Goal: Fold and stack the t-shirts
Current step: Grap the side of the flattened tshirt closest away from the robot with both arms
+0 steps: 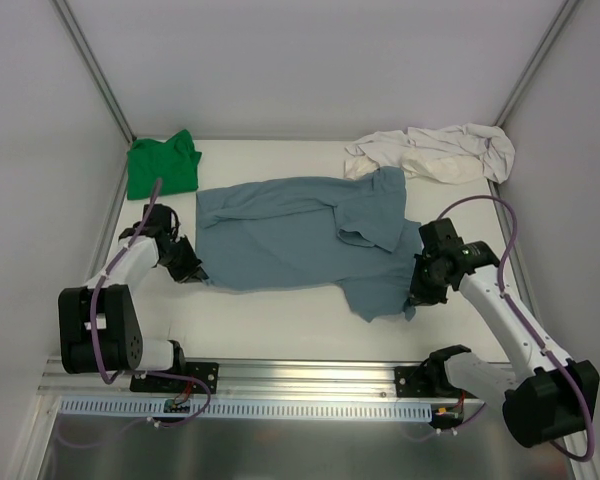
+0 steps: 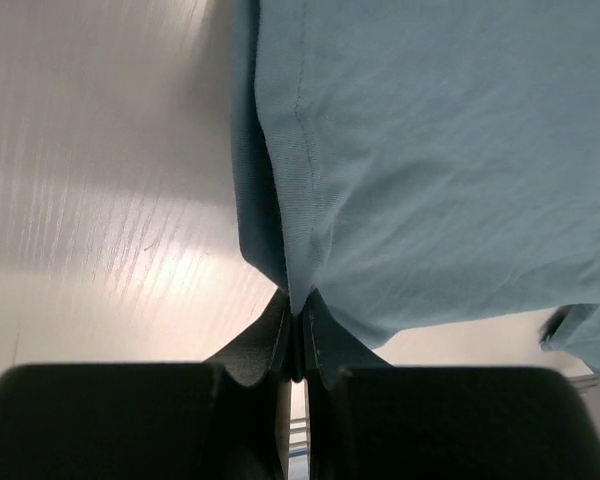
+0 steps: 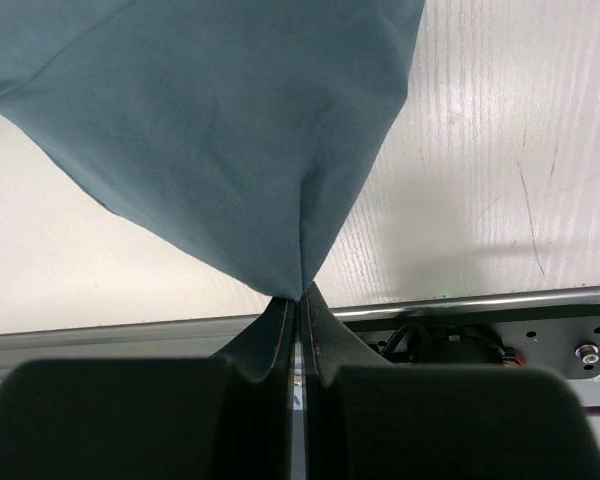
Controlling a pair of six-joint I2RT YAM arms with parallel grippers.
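The slate-blue t-shirt (image 1: 300,240) lies spread across the middle of the table, partly folded, with its right end hanging toward the front. My left gripper (image 1: 192,268) is shut on the blue t-shirt's near-left hem edge (image 2: 298,300). At the shirt's right side my right gripper (image 1: 420,290) is shut on a pinched corner of the same blue cloth (image 3: 302,290). A bright green t-shirt (image 1: 162,163) sits folded at the back left. In a crumpled heap at the back right lies the cream t-shirt (image 1: 435,152).
White walls with metal corner posts (image 1: 95,70) close in the table on three sides. A slotted metal rail (image 1: 280,405) with the arm bases runs along the near edge. Bare tabletop (image 1: 280,320) shows in front of the blue shirt.
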